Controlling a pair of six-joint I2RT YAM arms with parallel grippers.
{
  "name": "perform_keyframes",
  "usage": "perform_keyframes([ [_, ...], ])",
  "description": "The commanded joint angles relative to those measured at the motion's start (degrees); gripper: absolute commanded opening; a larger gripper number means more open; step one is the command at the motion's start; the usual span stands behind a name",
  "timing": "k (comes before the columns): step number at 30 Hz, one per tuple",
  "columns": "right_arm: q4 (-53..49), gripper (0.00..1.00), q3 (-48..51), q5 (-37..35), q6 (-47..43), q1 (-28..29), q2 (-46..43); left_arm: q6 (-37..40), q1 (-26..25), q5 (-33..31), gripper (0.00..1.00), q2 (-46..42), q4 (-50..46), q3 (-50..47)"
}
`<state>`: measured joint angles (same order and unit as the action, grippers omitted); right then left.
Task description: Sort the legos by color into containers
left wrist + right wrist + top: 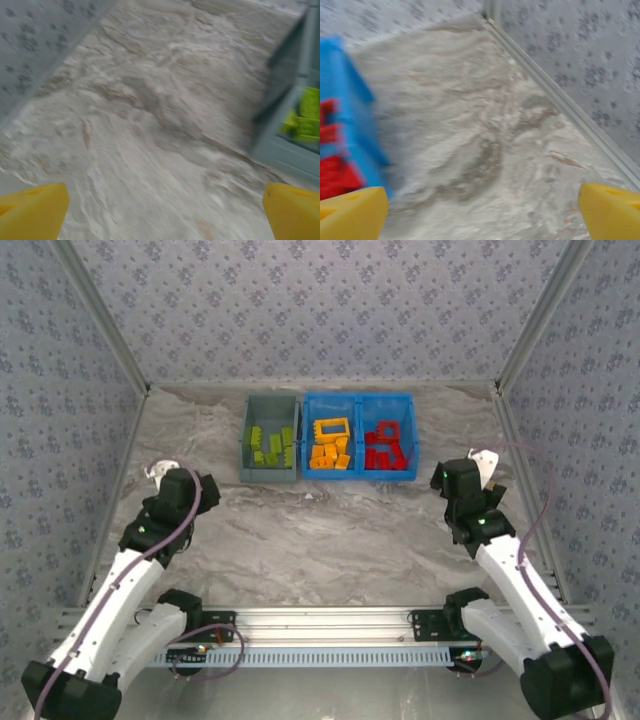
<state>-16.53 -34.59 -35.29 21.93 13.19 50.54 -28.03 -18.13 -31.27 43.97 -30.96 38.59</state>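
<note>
Lime green legos (272,444) lie in the dark grey bin (268,472) at the back of the table. Beside it stands the blue tray (358,401), with orange-yellow legos (330,450) and a hollow frame in its left compartment and red legos (385,448) in its right one. My left gripper (165,210) hovers over bare table left of the grey bin (280,145), open, nothing between its yellow fingers (32,210). My right gripper (482,212) hangs right of the blue tray (350,100), open and empty, with red legos (335,177) at its left edge.
Patterned walls close in the marbled table (330,540) on three sides, with metal corner posts. The left wall (40,45) runs close beside my left gripper and the right wall (580,55) beside my right one. The arm bases and a rail (330,625) line the near edge.
</note>
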Motion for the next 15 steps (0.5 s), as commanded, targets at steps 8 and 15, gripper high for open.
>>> perform_keyframes([
  [8, 34.17, 1.00, 11.00, 6.98, -11.50, -8.66, 16.53, 16.05, 12.88, 2.96, 0.99, 15.74, 38.98, -11.40],
  [15, 46.22, 1.00, 8.08, 13.80, -15.98, -11.64, 28.80, 20.01, 15.92, 8.66, 1.00, 32.88, 55.52, -10.96],
])
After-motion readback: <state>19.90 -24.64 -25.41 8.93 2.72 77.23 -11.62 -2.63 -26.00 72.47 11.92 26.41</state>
